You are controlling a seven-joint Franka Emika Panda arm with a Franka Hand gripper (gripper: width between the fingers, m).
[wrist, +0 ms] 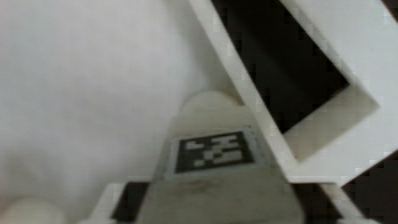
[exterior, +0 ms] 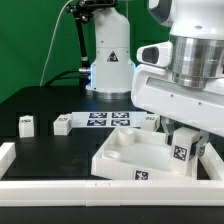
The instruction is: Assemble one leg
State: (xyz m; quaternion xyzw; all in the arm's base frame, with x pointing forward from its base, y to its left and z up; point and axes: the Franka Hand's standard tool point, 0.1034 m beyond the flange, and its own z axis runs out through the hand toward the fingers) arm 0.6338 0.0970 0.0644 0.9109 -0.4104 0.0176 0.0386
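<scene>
Well apart from the fingers, toward the exterior view's left, two loose legs (exterior: pixel 26 124) (exterior: pixel 62 124) are seen on the black table (exterior: pixel 40 105), while another leg (exterior: pixel 182 148) is between the opening gripper (exterior: pixel 184 146) fingers over the white panel (exterior: pixel 125 155).

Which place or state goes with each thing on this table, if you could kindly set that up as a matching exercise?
Things:
1. leg at the gripper
2. loose leg
3. marker board
4. panel

Places or states:
A. lies flat toward the back of the table, showing several tags
B. stands alone at the exterior view's far left
C. large, nearest the camera, with a tag on its front edge
D. between the opening fingers over the panel

Pairs: 1-D, 2-B, 3-A, 4-C
</scene>
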